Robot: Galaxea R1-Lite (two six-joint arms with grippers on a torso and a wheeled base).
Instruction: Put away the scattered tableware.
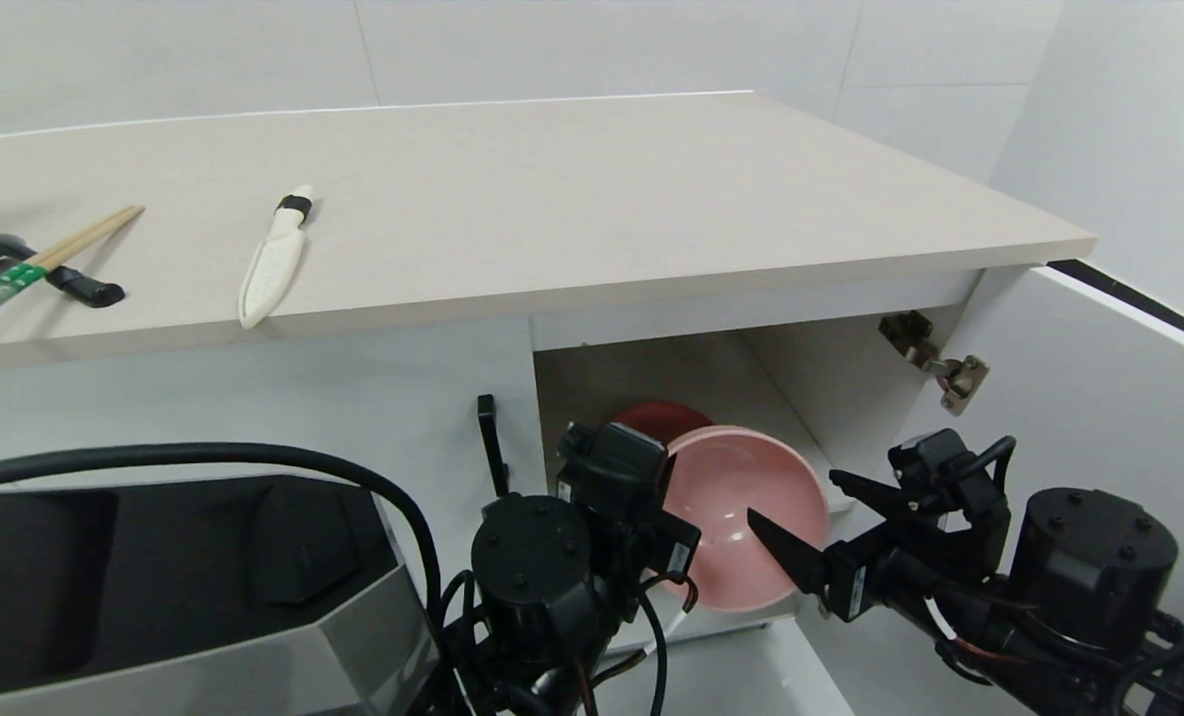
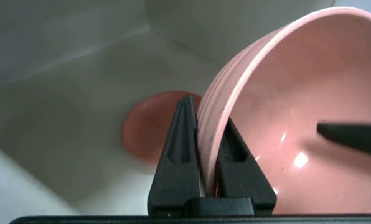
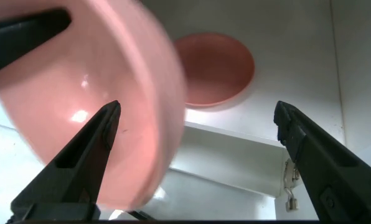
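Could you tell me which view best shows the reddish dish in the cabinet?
The right wrist view: the reddish dish lies almost wholly visible in the cabinet, beyond the pink bowl. The left wrist view shows about half, the rest behind the bowl; the head view, a sliver above its rim.

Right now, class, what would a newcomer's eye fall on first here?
A pink bowl, tilted at the mouth of the open cabinet, its rim pinched by the left gripper, the right gripper open next to it. A red dish lies inside the cabinet; a sheathed knife and chopsticks lie on the countertop.
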